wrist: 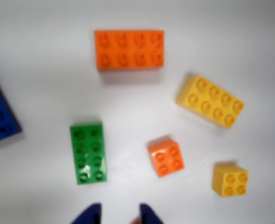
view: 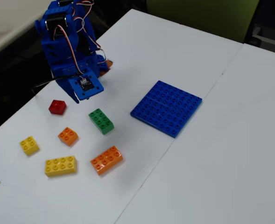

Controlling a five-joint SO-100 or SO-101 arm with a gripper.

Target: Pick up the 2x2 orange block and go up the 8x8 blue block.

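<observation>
Wrist view: blue gripper (wrist: 120, 215) at bottom edge, tips apart w/ nothing between. The 2x2 orange block (wrist: 165, 157) sits ahead and slightly right of it, rotated a bit, just right of the green 2x4 brick (wrist: 88, 152). Fixed view: 8x8 blue block (view: 166, 108) lies well apart, beyond the green brick.

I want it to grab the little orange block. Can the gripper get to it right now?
Probably yes. The 2x2 orange block sits alone on the table, clear of the green brick, and the gripper hangs just short of it.

glossy plastic 2x2 orange block (wrist: 165, 157), matt white table (view: 230, 154)
</observation>
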